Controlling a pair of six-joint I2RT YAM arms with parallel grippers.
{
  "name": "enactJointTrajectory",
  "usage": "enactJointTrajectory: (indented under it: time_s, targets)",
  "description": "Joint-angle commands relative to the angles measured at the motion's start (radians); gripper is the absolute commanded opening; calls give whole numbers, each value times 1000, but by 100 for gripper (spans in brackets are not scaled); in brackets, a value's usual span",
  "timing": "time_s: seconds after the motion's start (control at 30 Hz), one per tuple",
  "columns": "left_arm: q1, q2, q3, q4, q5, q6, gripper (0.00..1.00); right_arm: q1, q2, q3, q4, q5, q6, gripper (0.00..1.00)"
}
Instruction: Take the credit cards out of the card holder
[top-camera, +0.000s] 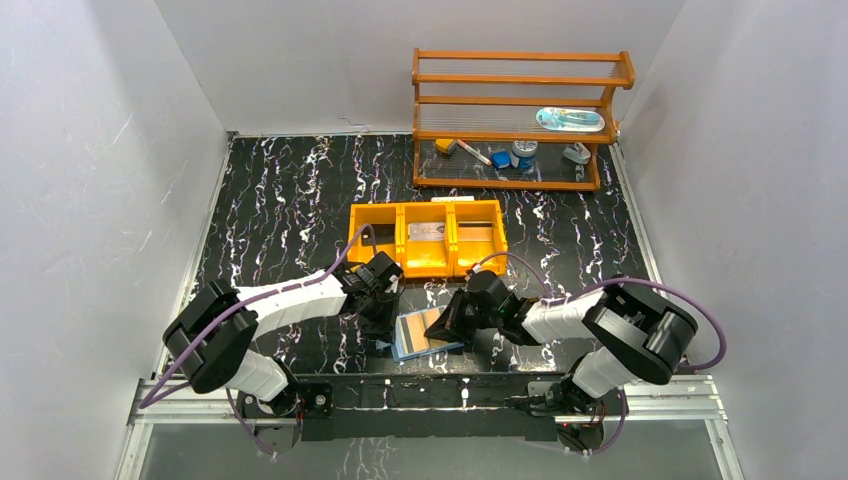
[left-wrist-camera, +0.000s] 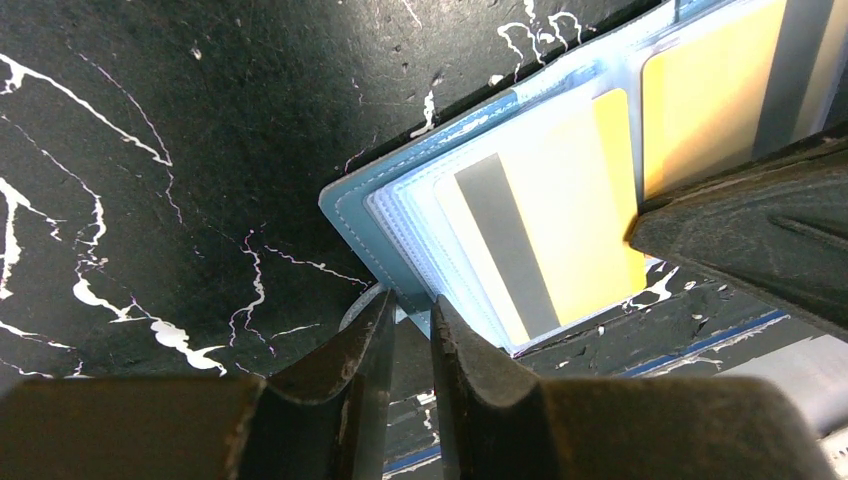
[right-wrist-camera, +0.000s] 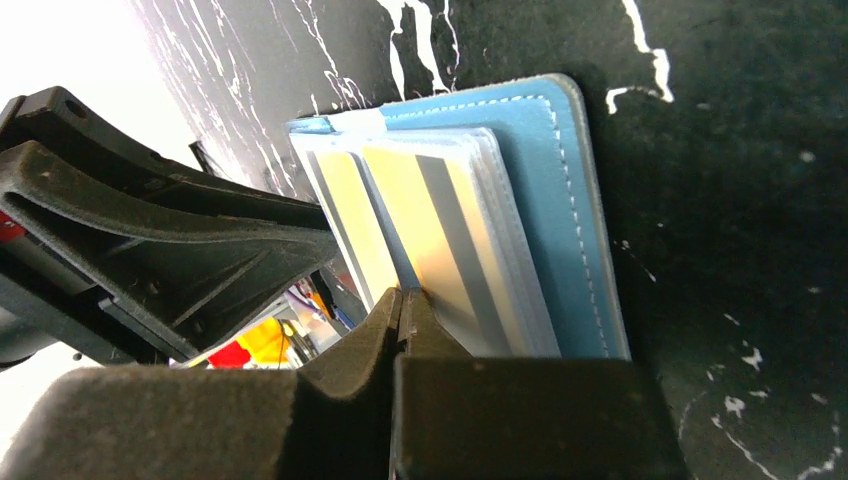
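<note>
Lying open between both grippers, the card holder (top-camera: 425, 336) rests on the marbled table (top-camera: 280, 200); the left gripper (left-wrist-camera: 410, 315) is narrowed onto its blue corner edge; the right gripper (right-wrist-camera: 402, 298) is pressed fully together against the near edge of the yellow credit cards (right-wrist-camera: 440, 225), which sit in their slots just ahead of its fingertips; whether it pinches one, I cannot tell.

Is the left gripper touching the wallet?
Touching: in the left wrist view, the left gripper pinches the wallet at its blue corner.
</note>
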Motion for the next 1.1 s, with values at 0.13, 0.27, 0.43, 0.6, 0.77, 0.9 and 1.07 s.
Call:
enactJointTrajectory:
  time_s: [0.13, 0.27, 0.43, 0.6, 0.77, 0.9, 1.07]
  targets:
    - [-2, 25, -31, -31, -87, 11, 19, -10, -59, -21, -38, 40, 9, 5]
    - [-2, 17, -14, -45, -90, 18, 19, -9, -53, -20, -65, 48, 10, 5]
    - [-2, -23, 25, -70, -90, 17, 25, -9, -46, 4, -130, 61, -1, 5]
    - [-2, -75, 89, -80, -78, 12, 41, -10, -14, 14, -121, 42, -2, 5]
    - [-2, -76, 112, -79, -73, 32, 57, -9, -4, 14, -107, 33, 0, 6]
    - [-2, -2, 114, -106, -68, 43, 55, -9, -8, 13, -106, 36, 1, 6]
    - [-2, 46, 97, -117, -70, 46, 50, -10, 4, 12, -92, 24, 1, 6]
